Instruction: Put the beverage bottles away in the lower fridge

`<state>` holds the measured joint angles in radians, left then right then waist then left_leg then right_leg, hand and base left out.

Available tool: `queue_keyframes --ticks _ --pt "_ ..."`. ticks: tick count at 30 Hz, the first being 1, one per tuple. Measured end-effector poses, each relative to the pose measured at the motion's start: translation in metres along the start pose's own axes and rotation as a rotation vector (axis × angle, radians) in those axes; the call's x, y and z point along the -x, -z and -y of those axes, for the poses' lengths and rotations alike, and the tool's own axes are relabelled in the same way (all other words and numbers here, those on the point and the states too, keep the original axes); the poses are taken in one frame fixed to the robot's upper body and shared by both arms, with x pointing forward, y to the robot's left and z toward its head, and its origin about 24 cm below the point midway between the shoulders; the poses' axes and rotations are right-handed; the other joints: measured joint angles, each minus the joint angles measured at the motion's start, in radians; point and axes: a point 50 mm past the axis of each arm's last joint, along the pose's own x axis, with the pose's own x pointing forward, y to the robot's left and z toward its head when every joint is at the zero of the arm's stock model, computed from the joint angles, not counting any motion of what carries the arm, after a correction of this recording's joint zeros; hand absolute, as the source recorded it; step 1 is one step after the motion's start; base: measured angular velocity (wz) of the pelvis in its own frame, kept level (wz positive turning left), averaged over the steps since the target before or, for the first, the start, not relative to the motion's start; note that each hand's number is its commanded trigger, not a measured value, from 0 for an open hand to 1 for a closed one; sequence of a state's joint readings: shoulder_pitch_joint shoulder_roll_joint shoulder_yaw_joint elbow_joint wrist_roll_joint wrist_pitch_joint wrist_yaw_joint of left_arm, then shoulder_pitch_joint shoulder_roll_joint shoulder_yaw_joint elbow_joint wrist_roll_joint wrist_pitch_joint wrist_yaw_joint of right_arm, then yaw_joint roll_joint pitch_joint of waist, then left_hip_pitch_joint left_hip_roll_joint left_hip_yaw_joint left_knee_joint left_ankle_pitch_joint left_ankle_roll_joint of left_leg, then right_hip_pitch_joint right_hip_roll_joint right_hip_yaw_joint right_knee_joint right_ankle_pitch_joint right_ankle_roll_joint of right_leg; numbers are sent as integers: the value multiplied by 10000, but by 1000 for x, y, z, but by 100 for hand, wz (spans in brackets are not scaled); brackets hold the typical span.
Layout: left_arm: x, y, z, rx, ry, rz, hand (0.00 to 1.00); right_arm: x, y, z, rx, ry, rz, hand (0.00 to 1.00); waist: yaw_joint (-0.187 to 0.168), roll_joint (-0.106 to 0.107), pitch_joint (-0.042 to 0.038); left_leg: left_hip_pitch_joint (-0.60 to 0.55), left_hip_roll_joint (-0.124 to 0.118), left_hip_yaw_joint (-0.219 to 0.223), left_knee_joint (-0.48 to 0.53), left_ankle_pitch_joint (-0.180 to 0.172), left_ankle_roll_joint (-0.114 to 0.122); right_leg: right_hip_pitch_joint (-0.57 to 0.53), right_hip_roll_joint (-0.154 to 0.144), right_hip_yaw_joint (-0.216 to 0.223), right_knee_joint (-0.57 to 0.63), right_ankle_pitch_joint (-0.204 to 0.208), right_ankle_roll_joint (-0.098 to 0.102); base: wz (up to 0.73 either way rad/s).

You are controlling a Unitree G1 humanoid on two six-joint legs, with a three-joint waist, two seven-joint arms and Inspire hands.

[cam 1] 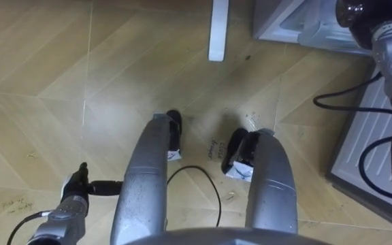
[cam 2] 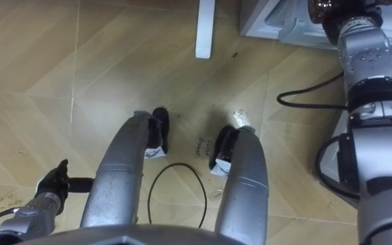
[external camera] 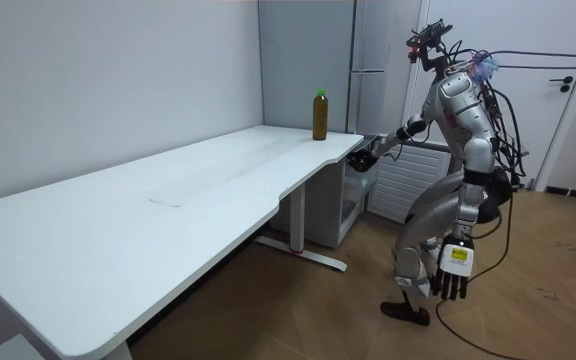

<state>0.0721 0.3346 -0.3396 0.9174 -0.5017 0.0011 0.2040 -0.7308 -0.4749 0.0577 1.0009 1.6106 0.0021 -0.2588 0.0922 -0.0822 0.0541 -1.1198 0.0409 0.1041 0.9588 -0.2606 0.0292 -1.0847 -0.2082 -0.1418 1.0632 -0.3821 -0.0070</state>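
The bottle (external camera: 320, 115) is seen upright on the table (external camera: 118, 230) corner beside the fridge (external camera: 373, 45), held by neither hand; it could be tipped off the edge if clipped sideways by the reaching arm. The right hand (external camera: 366, 157) is stretched out just below that corner and its finger spread cannot be told. The left hand (external camera: 453, 272) is hung by the leg, fingers straight and relaxed, nothing held

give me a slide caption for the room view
Robot reaches its right hand toward the fridge; one bottle stands on the white desk.
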Motion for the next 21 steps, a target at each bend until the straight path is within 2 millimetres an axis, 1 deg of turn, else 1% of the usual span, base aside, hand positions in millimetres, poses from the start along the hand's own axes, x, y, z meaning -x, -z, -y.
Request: queue_keyframes --ticks 6,12,13,17,21 --pt "2 3 0 176 -44 5 0 0 -2 1 -10 215 111 0 98 33 -8 -26 48 7 160 -124 40 13 -48 -71 42 -21 -22 -3" --pt "6 5 2 233 123 129 0 0 -5 2 -17 366 242 0 144 152 -25 -25 13 10 383 -274 55 19 -109 -40 255 -152 8 1" --pt "6 6 2 240 125 139 0 0 -7 3 11 404 289 100 154 161 -26 -18 -9 16 415 -293 60 19 -155 -41 328 -203 5 7" --pt "7 8 1 225 120 103 0 0 -8 4 17 424 296 100 164 191 -43 -3 -9 23 421 -297 61 36 -188 -69 356 -241 -29 1" --pt "11 14 -4 159 87 47 0 0 -8 6 15 626 299 100 163 216 -29 135 -5 56 401 -317 69 172 -205 -66 352 -280 -14 0"
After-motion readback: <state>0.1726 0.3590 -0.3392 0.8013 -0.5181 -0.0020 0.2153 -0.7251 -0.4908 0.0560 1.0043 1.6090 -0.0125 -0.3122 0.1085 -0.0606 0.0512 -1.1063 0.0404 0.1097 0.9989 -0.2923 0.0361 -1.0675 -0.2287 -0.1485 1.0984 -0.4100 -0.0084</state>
